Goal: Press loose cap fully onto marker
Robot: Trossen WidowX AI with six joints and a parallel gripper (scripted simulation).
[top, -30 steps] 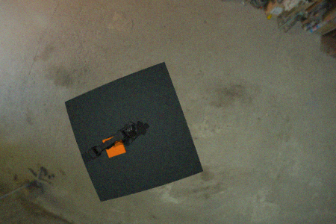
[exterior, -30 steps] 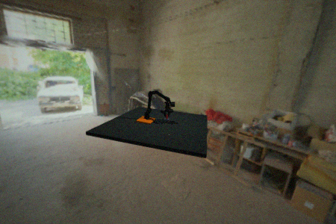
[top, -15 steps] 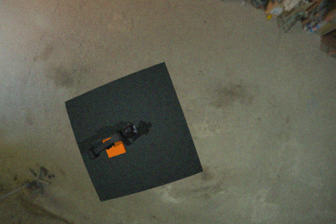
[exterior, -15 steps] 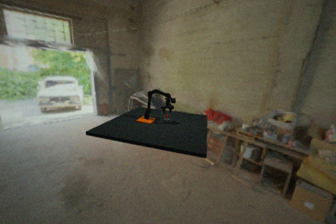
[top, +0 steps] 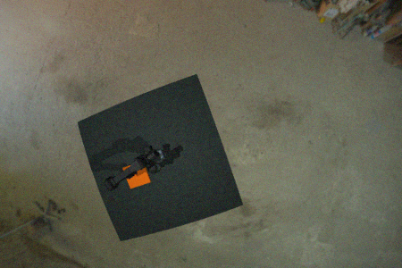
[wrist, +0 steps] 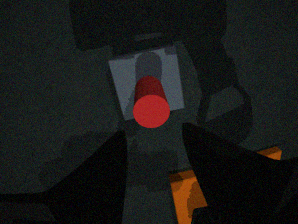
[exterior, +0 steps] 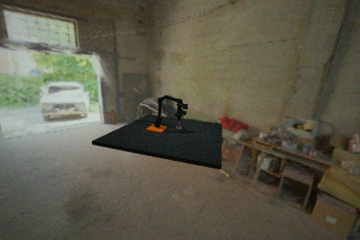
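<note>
The red cap [wrist: 151, 111] [exterior: 179, 124] stands upright over the light grey holder block [wrist: 171, 80], its round top facing the wrist camera. The marker is mostly hidden below the cap; a darker grey rounded patch shows on the block beside the cap's lower end, and I cannot tell if it is marker or shadow. How deeply the cap sits is not visible. My gripper [wrist: 154, 133] [exterior: 179, 118] points down just above the cap. Its black fingertips stand apart, partly open, with the cap's top beyond them and nothing held between them.
The orange plate [top: 139, 180] [exterior: 156, 129] [wrist: 186, 195] lies at the arm's base. The arm reaches over the black table [top: 188, 116] [exterior: 148, 144]. Dark shadows of the arm fall across the table and around the block.
</note>
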